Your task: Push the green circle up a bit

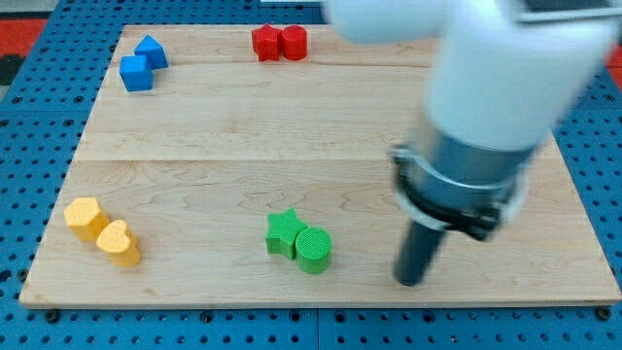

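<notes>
The green circle (313, 250) sits near the board's bottom edge, touching a green star (283, 233) at its upper left. My tip (410, 281) rests on the board to the right of the green circle and slightly lower, with a gap of about two block widths between them. The rod rises into the large white and grey arm body (486, 117) that fills the view's upper right.
Two red blocks (279, 43) sit together at the top centre. Two blue blocks (143, 62) sit at the top left. Two yellow blocks (102, 231) sit at the bottom left. The wooden board (243, 136) lies on a blue pegboard.
</notes>
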Motion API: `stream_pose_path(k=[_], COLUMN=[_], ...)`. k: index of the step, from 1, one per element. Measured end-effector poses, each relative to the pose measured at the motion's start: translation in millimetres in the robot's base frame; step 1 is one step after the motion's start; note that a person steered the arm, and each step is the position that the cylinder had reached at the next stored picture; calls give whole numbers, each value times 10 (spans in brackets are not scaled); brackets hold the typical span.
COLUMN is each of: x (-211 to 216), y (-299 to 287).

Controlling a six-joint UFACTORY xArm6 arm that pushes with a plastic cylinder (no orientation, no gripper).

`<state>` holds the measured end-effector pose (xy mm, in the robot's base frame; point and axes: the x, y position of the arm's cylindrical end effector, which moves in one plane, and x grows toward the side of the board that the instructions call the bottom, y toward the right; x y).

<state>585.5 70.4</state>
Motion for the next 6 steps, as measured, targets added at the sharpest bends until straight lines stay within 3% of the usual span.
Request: stream_pose_path(k=[1, 2, 4, 5, 6], x=[-281, -40, 207, 219, 99], y=[-562, 3, -1069, -1008, -1648])
